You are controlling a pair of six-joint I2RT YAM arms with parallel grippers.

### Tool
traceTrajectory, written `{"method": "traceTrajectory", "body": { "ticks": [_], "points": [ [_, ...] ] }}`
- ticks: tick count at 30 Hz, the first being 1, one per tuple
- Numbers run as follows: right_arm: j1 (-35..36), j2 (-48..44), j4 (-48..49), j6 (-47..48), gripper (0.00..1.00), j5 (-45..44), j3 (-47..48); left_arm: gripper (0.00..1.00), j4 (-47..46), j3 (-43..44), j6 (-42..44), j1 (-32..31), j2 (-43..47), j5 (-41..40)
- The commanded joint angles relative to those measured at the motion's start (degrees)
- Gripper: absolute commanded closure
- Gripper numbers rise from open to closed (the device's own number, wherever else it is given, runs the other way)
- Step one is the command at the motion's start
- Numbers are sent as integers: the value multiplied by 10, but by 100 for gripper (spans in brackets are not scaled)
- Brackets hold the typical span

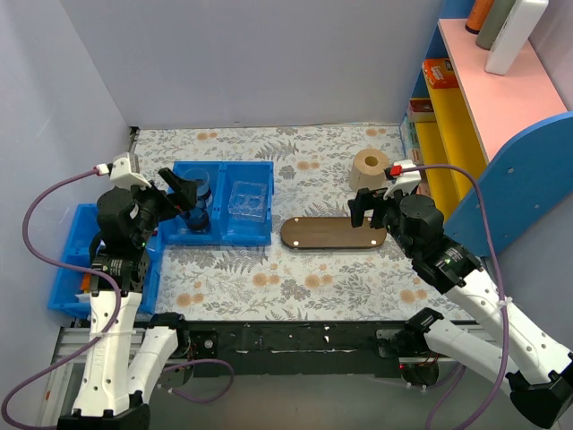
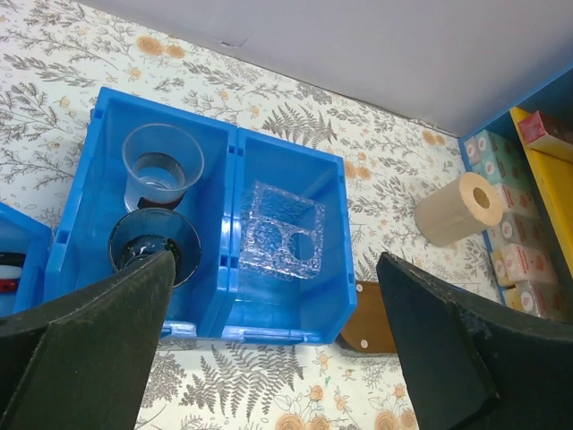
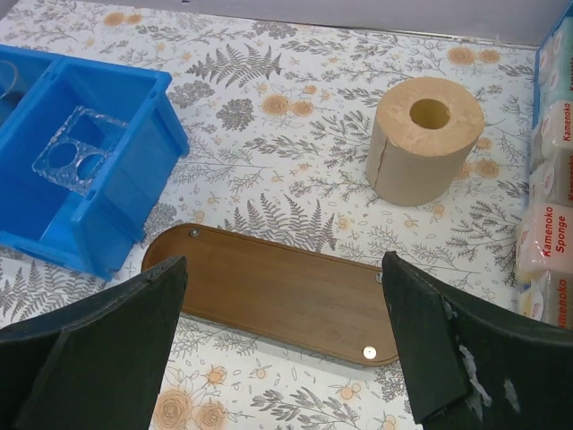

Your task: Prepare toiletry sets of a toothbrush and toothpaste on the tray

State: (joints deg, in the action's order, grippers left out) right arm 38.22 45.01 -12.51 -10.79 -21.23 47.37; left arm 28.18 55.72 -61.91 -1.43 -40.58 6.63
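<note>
In the left wrist view we see only a corner of the tray (image 2: 364, 324), and the edge crops the leftmost bin (image 2: 20, 229).

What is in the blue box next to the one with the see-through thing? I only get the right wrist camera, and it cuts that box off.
Observer: Two cups: a clear cup and, nearer the arms, a dark cup.
Operator: Are there more boxes?
Observer: Yes, a third blue bin sits further left of those two.
Operator: Is the other gripper holding anything?
Observer: No, the left gripper is open and empty, above the cups.
</note>
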Motion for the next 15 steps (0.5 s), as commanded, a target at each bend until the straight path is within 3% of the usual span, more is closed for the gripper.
{"method": "traceTrajectory", "body": {
  "ticks": [1, 15],
  "points": [
    [-1, 2, -1, -4, 4, -6, 25, 2, 17, 20, 11, 2, -3, -12],
    [-1, 8, -17, 4, 6, -9, 35, 2, 22, 28, 49, 2, -22, 38]
  ]
}}
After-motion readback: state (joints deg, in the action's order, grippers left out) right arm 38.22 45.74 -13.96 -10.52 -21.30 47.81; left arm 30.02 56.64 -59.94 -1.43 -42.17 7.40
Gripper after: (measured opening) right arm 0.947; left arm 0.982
